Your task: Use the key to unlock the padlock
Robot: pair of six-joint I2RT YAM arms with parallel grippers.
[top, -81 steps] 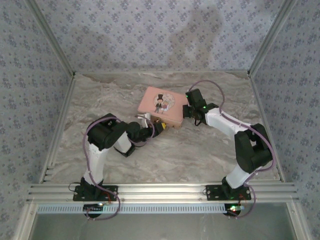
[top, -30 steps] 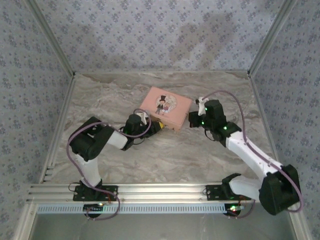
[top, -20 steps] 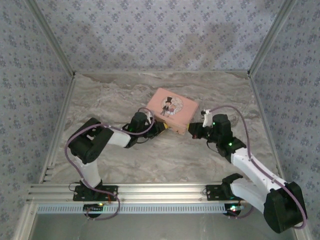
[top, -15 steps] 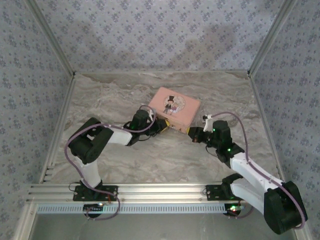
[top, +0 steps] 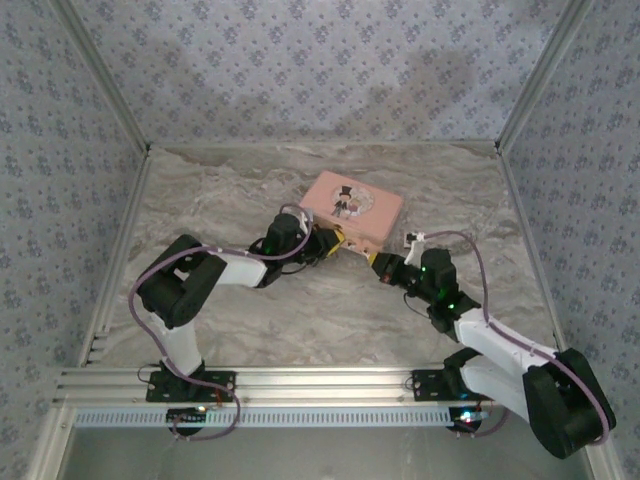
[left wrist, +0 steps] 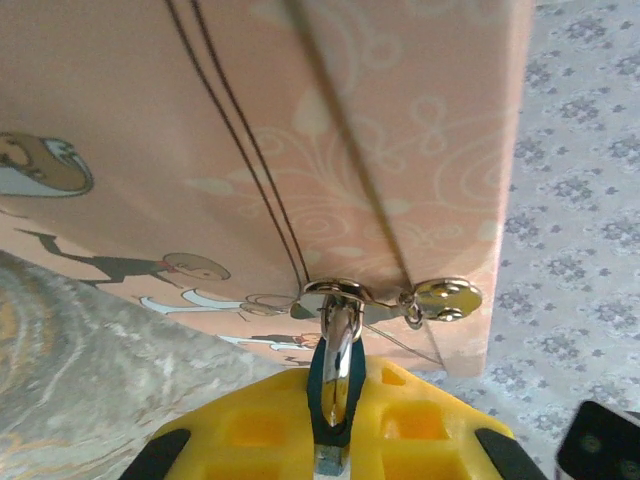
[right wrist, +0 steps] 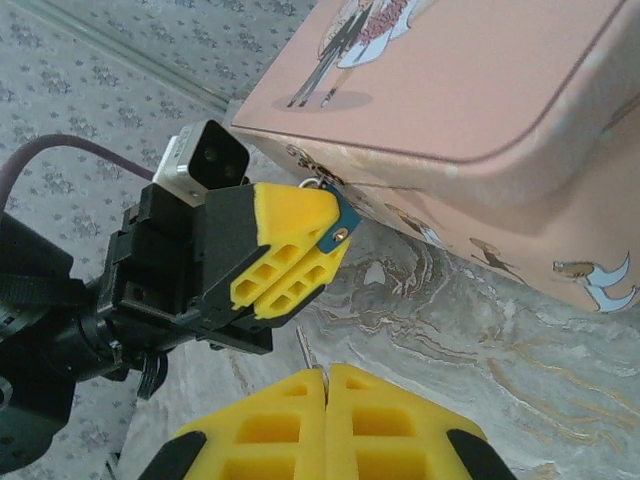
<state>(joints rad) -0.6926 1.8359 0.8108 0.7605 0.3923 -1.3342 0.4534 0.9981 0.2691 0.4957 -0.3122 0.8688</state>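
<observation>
The padlock (left wrist: 338,338), a small blue body with a silver shackle, hangs through the hasp (left wrist: 345,292) on the front wall of the pink tin (left wrist: 300,130). My left gripper (left wrist: 335,388) is shut on the padlock's body. In the right wrist view the padlock (right wrist: 339,226) pokes out of the left gripper (right wrist: 300,250) at the tin's (right wrist: 450,100) lower edge. My right gripper (right wrist: 326,372) is shut on the key (right wrist: 306,346), a thin metal sliver sticking up-left from the fingertips, a short way below the padlock. From above, the left gripper (top: 337,238) and right gripper (top: 381,267) face each other before the tin (top: 352,205).
Marble tabletop (top: 300,310) with patterned walls on three sides and an aluminium rail (top: 320,385) at the near edge. The tin lies at an angle, right of centre. A round silver stud (left wrist: 447,297) sits right of the hasp.
The tin has slid right and turned and the left gripper has shut on the padlock. The right gripper pulled back from the tin's right end to a spot in front of it.
</observation>
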